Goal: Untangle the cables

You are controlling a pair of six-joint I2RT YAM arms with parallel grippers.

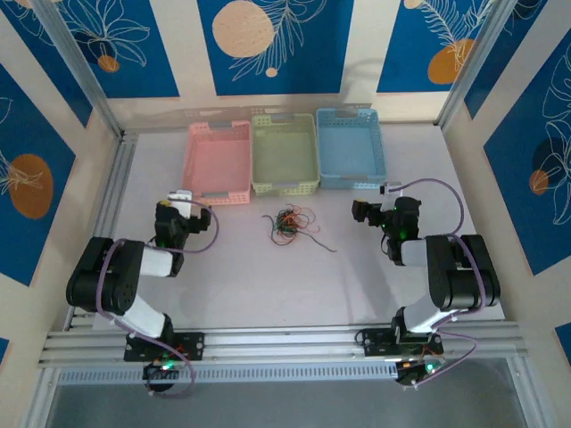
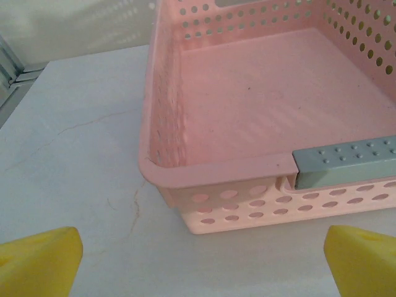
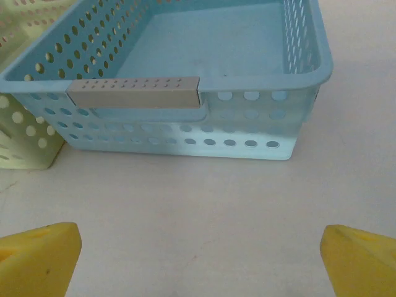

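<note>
Item one, my left pincer point(image 1: 181, 200): open wide, holding nothing, poised low over the table point(image 1: 259, 285) just in front of the near left corner of the pink basket point(image 1: 193, 160). From its wrist camera the left pincer point(image 2: 199, 260) shows its yellow fingertips point(image 2: 38, 260) at the two bottom corners, far apart, with bare table between them and the pink basket's point(image 2: 216, 170) rounded near corner straight ahead; a grey handle strip point(image 2: 343, 164) sits on its front rim. Item two, my right pincer point(image 1: 364, 211): likewise spread open and empty, near the table and facing the blue basket point(image 1: 350, 181). In its wrist view the right pincer point(image 3: 198, 260) has both yellow fingertips point(image 3: 38, 257) at the lower corners, the blue basket's point(image 3: 247, 117) perforated front wall ahead, a grey handle strip point(image 3: 133, 91) on that rim, and the green basket point(image 3: 25, 139) touching it at the left. Item three, the cables point(image 1: 287, 223): thin orange, red, green and dark strands, bunched in one loose knot on the table between my two pincers, just in front of the green basket point(image 1: 285, 187), apart from both pincers; one dark strand trails off to the right of the knot. Item four, baskets: pink, green, blue, side by side along the far edge.
</note>
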